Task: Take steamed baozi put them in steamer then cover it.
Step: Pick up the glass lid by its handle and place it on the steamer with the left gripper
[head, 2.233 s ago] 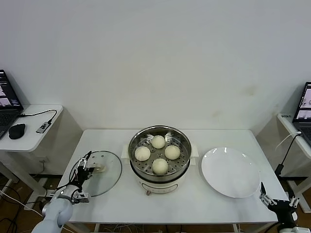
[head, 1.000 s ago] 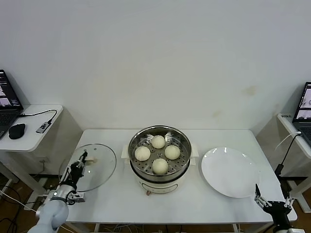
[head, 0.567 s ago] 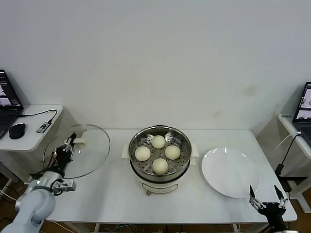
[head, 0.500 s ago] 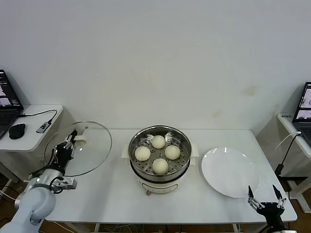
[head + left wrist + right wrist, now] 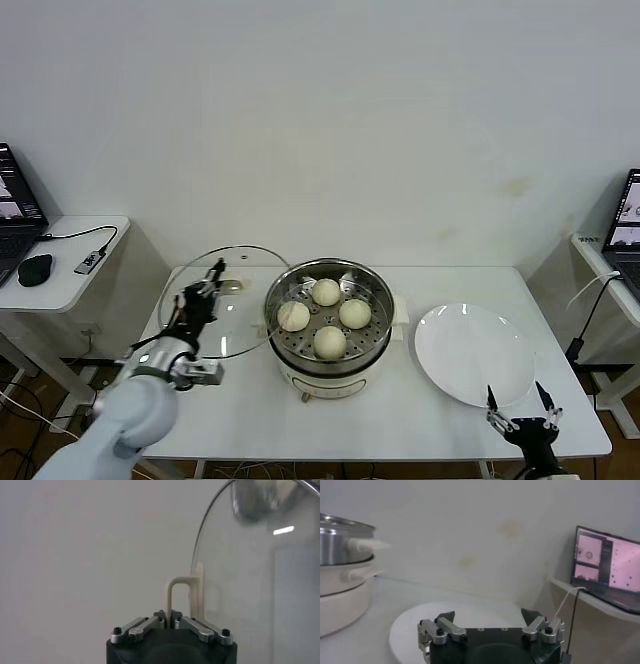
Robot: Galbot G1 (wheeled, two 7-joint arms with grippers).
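The steel steamer (image 5: pixel 330 352) on its cream base stands mid-table, with four baozi (image 5: pixel 329 341) on its perforated floor. My left gripper (image 5: pixel 203 290) is shut on the cream handle (image 5: pixel 172 594) of the glass cover (image 5: pixel 228 302) and holds the cover tilted in the air just left of the steamer, its edge over the steamer's left rim. In the left wrist view the cover's glass (image 5: pixel 250 580) stands beside the handle. My right gripper (image 5: pixel 520 410) is open and empty at the table's front right edge, in front of the white plate; the steamer (image 5: pixel 342 545) shows in its wrist view.
An empty white plate (image 5: pixel 474 354) lies right of the steamer and shows in the right wrist view (image 5: pixel 405 625). A side table with a laptop, mouse (image 5: pixel 34 270) and cable stands at the left. Another laptop (image 5: pixel 628 215) stands at the right.
My left gripper lifted the cover off the table at the left and carried it right, up to the steamer's left rim. My right gripper drifted left along the front edge.
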